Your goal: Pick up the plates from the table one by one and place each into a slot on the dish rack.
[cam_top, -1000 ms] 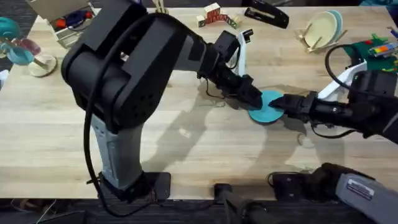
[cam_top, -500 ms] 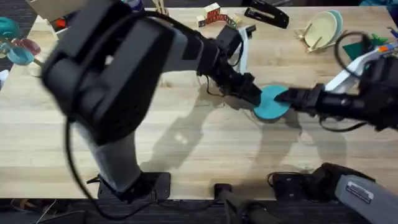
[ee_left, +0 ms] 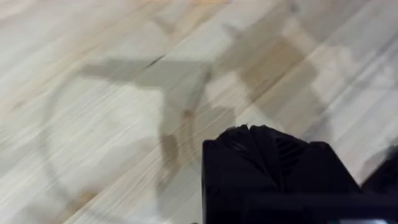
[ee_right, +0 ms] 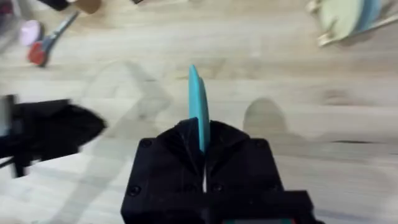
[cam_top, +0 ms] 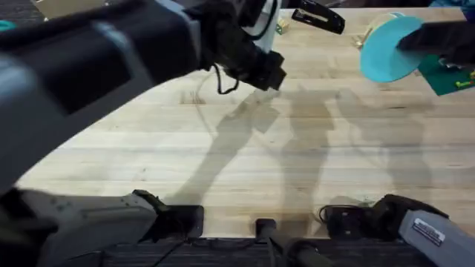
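Counting plates, three can be made out: one teal plate (cam_top: 387, 47) held in the air at the far right of the overhead view, and two more standing on edge in the dish rack (ee_right: 329, 37), a cream-yellow plate (ee_right: 341, 14) with a pale blue plate (ee_right: 371, 11) just behind it. One rack, two arms. Below everything lies the table (cam_top: 245, 156), pale butcher-block wood with long plank seams and soft shadows of the arms across it. At its far edge sits a black tool (cam_top: 318, 18) (exactly what it is cannot be told). The right gripper (ee_right: 200, 148) has its black fingers clamped on the teal plate's lower rim, the plate upright and edge-on in the wrist view, lifted clear of the table. The left gripper (cam_top: 269, 74) hangs above bare wood near the middle, holding nothing; its jaws are together.
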{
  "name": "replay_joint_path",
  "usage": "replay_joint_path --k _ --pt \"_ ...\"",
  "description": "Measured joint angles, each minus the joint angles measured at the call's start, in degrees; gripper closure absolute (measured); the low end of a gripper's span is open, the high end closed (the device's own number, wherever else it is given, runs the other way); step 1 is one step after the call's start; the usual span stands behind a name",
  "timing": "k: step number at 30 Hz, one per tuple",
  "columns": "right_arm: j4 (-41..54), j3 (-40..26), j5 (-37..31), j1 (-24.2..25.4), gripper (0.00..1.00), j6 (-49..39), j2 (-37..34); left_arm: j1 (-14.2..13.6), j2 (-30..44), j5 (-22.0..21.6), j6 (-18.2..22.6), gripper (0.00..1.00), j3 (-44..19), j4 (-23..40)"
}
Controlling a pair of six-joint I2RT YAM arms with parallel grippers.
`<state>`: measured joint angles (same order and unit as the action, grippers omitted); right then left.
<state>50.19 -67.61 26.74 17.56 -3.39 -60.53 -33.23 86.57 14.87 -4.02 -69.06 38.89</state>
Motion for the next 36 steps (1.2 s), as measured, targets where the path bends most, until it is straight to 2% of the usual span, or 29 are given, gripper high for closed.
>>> replay_joint_path --k 4,9,10,15,16,18,29,36 --pt "5.4 -6.7 -5.2 0.0 0.97 -4.5 -0.4 0.0 -5.2 -5.1 2.2 0.963 0.0 4.4" --pt "11.0 -13.6 -11.1 0.0 0.971 -10.1 -3.6 0.0 -10.8 -8.5 4.8 0.95 0.0 8.2" --pt "11.6 -14.6 -11.8 0.0 0.971 -10.9 -4.4 0.0 -11.6 -9.0 5.4 0.862 0.0 8.5" --pt "12.2 -19.0 -14.2 0.0 0.971 -14.9 -9.0 0.0 -14.7 -11.1 6.0 0.155 0.0 8.9" --pt "12.3 -19.9 -14.7 0.0 0.971 -15.6 -9.9 0.0 -15.2 -11.6 5.9 0.043 0.0 8.9" --pt "12.4 -21.6 -15.3 0.0 0.971 -16.9 -11.4 0.0 -15.9 -12.4 6.1 0.009 0.0 8.9" --pt "12.4 -32.7 -20.2 0.0 0.971 -23.6 -20.5 0.0 -16.9 -14.5 6.2 0.007 0.0 8.9" --pt "5.8 -35.4 -21.2 0.0 0.971 -27.3 -25.2 0.0 -16.9 -14.5 6.2 0.007 0.0 8.9"
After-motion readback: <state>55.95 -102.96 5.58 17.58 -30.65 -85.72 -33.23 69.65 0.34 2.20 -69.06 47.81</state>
